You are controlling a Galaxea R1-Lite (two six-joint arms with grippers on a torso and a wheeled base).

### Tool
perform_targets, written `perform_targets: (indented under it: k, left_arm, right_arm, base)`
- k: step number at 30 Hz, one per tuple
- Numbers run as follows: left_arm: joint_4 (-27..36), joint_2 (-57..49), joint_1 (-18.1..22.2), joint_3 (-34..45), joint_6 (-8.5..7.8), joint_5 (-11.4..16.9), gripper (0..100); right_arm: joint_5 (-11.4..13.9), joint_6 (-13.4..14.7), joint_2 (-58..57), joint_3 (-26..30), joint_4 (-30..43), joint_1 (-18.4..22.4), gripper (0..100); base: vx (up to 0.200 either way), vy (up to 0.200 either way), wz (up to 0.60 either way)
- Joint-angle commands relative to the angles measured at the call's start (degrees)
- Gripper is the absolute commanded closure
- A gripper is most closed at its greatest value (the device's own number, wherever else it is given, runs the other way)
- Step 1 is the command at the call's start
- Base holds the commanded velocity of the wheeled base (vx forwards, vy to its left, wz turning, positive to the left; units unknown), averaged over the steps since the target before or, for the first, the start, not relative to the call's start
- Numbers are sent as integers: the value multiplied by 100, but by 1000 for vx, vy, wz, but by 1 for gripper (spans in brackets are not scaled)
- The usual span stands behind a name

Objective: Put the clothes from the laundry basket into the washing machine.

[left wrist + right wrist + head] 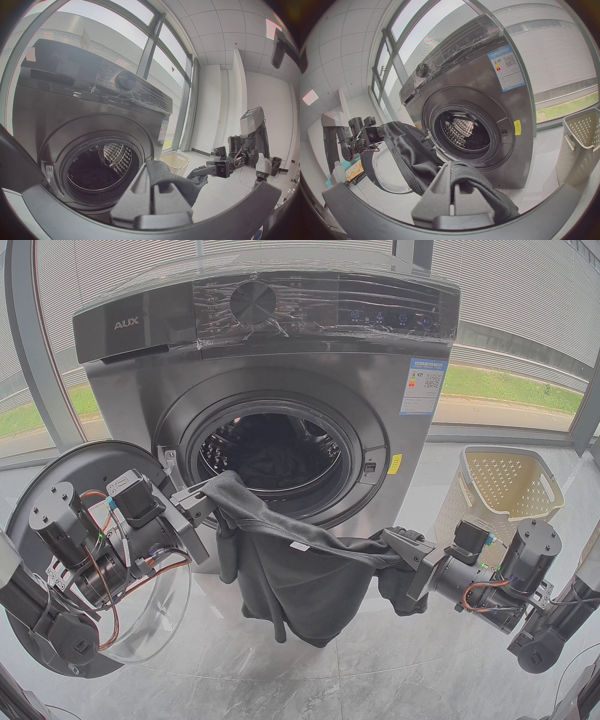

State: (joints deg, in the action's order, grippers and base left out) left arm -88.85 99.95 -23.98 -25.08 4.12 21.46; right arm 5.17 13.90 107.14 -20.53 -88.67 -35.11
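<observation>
While left gripper (199,499) and right gripper (403,543) each pinched the dark grey fabric garment (300,565), hung near of the open grey steel washing machine (269,384), we judged: let go of the right end.

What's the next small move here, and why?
Probably open the right tool to let go of the garment. Both tools are shut on the garment, which sags between them below the opening. The left tool sits near the rim; the right one is lower and off to the side. The door is open, so the way in looks clear.
</observation>
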Motion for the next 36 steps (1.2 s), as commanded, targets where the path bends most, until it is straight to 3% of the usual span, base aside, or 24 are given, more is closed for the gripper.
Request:
perform_targets:
  k: [1,6,9,11,16,17,20,25,30,36]
  left_arm:
    - [-1,-2,-10,12,-8,-1,100]
    - [-1,68,-19,-76,-25,-98,100]
    - [8,209,-63,-314,-25,-361,100]
    - [8,235,-81,-358,-25,-397,100]
    - [8,323,-107,-410,-25,-405,100]
    - [8,376,-169,-454,-25,-440,100]
    - [8,402,-204,-481,-34,-546,100]
    - [8,420,-283,-463,-34,-572,100]
    - [-1,394,-459,-472,-25,-581,100]
    - [-1,315,-546,-481,10,-572,100]
  right_arm:
    - [2,-1,0,49,-1,-84,0]
    - [2,-10,35,392,8,-321,0]
    - [230,-150,96,1200,8,-664,0]
    - [406,-203,263,1420,-1,-725,0]
    - [555,-203,421,1473,-1,-787,0]
    - [722,-168,404,1473,-1,-972,0]
    - [784,-124,430,1464,-1,-1174,0]
    - [758,-150,492,1253,-1,-1112,0]
    - [678,-221,1028,357,-1,-646,0]
    - [678,-397,1863,-522,8,-400,0]
  base:
    - [0,0,0]
    - [0,0,0]
    - [0,0,0]
    - [0,0,0]
    - [0,0,0]
    - [0,0,0]
    - [0,0,0]
    - [0,0,0]
    - [0,0,0]
    - [0,0,0]
